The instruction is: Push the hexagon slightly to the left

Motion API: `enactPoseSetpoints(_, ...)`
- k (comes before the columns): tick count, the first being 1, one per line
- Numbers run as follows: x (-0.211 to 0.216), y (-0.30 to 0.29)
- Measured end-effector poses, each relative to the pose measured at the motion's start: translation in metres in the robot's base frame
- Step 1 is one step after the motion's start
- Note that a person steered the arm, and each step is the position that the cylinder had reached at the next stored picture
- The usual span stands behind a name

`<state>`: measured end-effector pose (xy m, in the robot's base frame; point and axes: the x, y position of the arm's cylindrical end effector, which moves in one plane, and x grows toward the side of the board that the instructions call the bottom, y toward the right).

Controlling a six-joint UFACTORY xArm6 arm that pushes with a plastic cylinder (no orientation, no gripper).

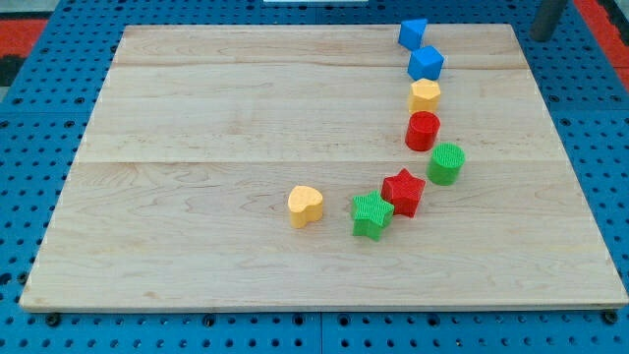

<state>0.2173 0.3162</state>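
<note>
The yellow hexagon (425, 95) sits on the wooden board (216, 128) at the upper right, third from the top in a curved line of blocks. A blue block (426, 64) lies just above it and a red cylinder (423, 130) just below it, both very close. My tip (542, 36) shows at the view's top right corner, beyond the board's corner. It is far to the right of the hexagon and above it, touching no block.
Another blue block (413, 32) lies at the top of the line. Below the red cylinder come a green cylinder (445, 163), a red star (403, 192) and a green star (371, 215). A yellow heart (306, 206) lies apart to the left.
</note>
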Motion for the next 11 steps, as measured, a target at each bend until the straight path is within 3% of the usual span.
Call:
enactPoseSetpoints(1,-0.013,-0.067)
enactPoseSetpoints(3,-0.004,-0.080)
enactPoseSetpoints(5,0.106,-0.078)
enactPoseSetpoints(9,0.137,-0.131)
enactPoseSetpoints(11,0.136,-0.230)
